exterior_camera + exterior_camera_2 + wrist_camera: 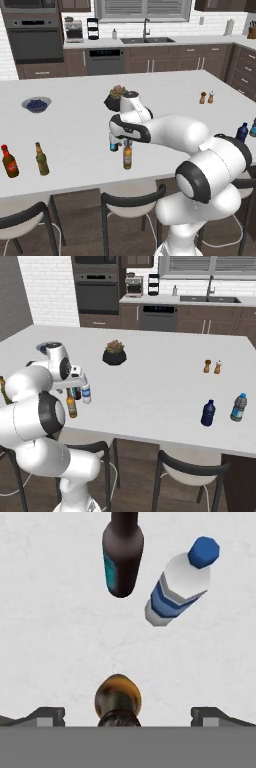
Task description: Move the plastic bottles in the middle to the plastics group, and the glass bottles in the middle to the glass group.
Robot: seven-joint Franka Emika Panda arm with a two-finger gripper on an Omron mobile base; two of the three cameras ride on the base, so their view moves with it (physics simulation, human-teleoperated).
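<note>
My gripper is open and points down over the amber beer bottle, whose top sits between the two finger tips without touching them. Just beyond stand the dark brown beer bottle with a blue label and the small clear water bottle with a blue cap. In the right base view the amber bottle, the water bottle and the gripper cluster near the counter's front. The red-labelled bottle and olive-green bottle stand far left. The dark blue bottle and a bluish bottle stand far right.
A potted plant stands behind the middle bottles. A bowl of blue fruit sits at the back left, and two small shakers at the back right. Stools line the counter's front edge.
</note>
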